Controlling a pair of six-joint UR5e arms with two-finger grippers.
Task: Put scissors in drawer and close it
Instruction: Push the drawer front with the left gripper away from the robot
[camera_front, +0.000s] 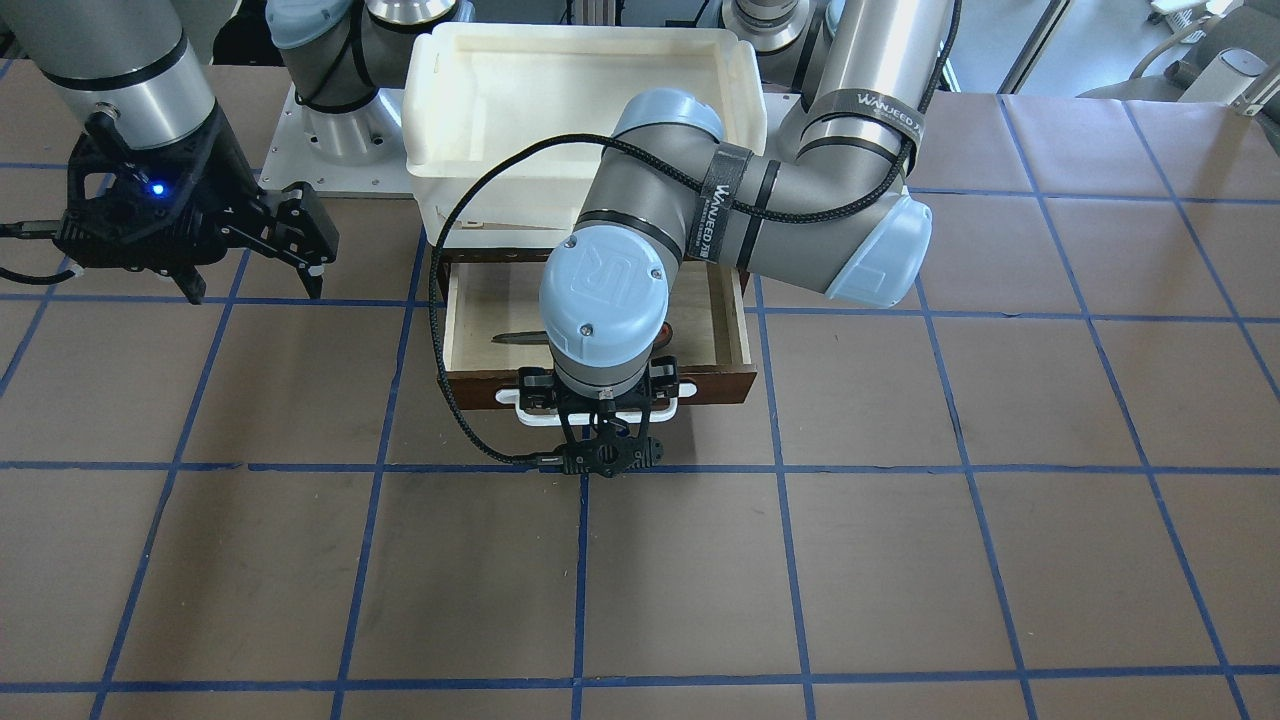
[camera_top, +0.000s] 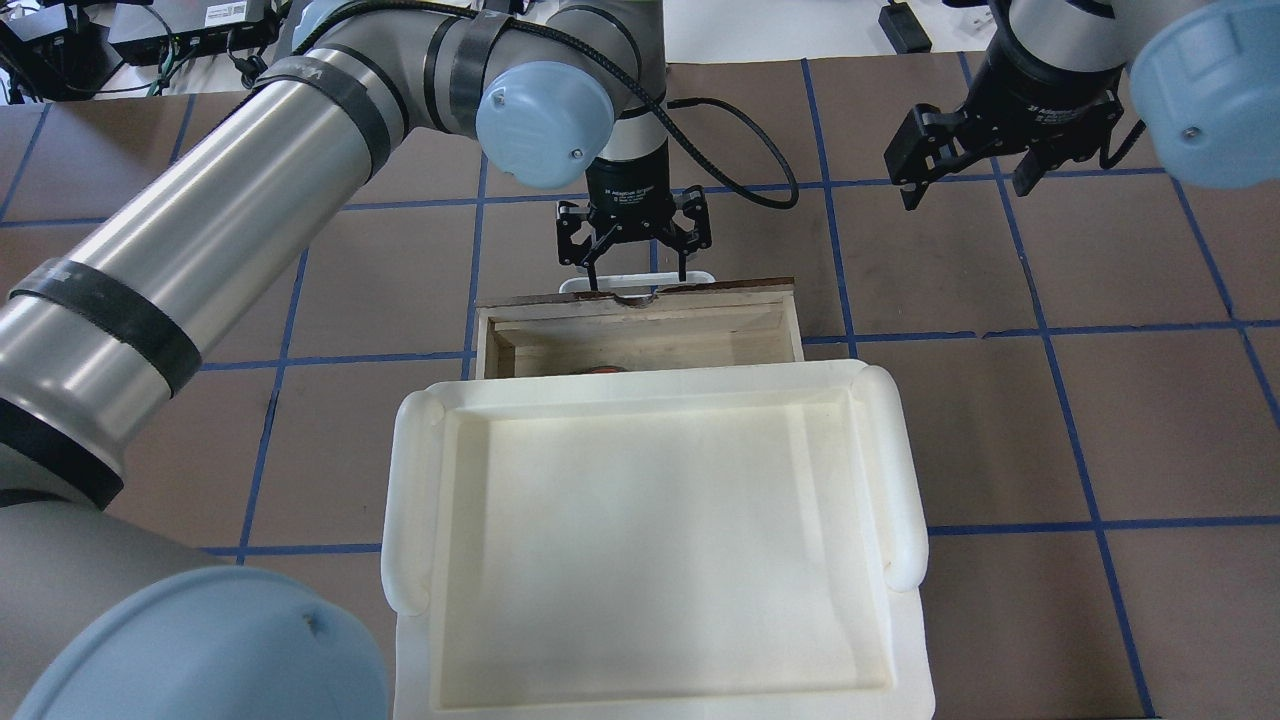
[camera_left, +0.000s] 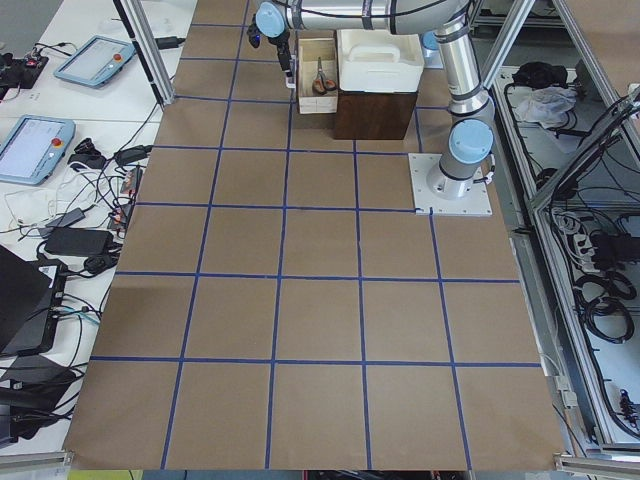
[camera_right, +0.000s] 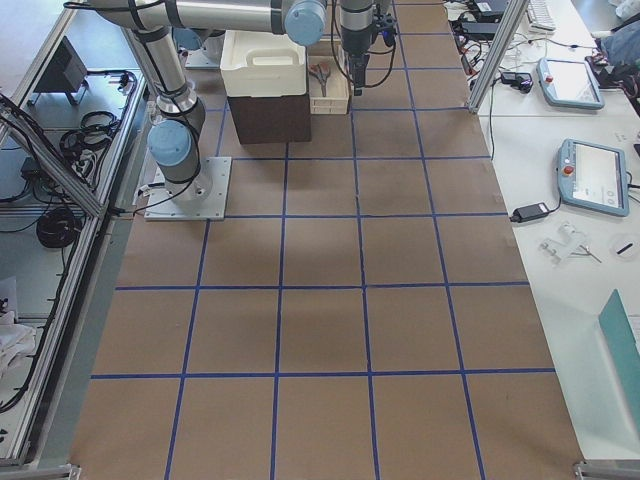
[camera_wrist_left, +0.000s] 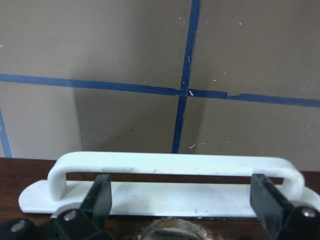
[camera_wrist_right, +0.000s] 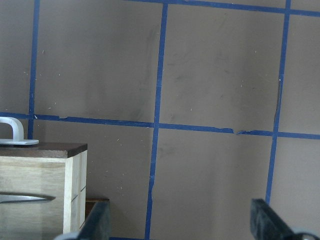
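The drawer (camera_front: 478, 318) is pulled out of its dark brown case (camera_left: 375, 115). It is a light plywood tray with a dark front (camera_top: 740, 288) and a white bar handle (camera_wrist_left: 175, 162). The scissors lie inside it. In the front view a grey blade tip (camera_front: 515, 337) shows, and in the right wrist view a blade (camera_wrist_right: 25, 198). The scissors also show in the left side view (camera_left: 322, 78). My left gripper (camera_top: 637, 278) is open, outside the drawer front at the handle, fingers (camera_wrist_left: 100, 195) wide apart. My right gripper (camera_top: 965, 190) is open and empty, off to the drawer's side above the table.
A large white plastic tray (camera_top: 420, 520) sits on top of the case and hides the back part of the drawer from overhead. The table is brown paper with blue tape grid lines. My left forearm (camera_front: 780, 200) reaches across above the case.
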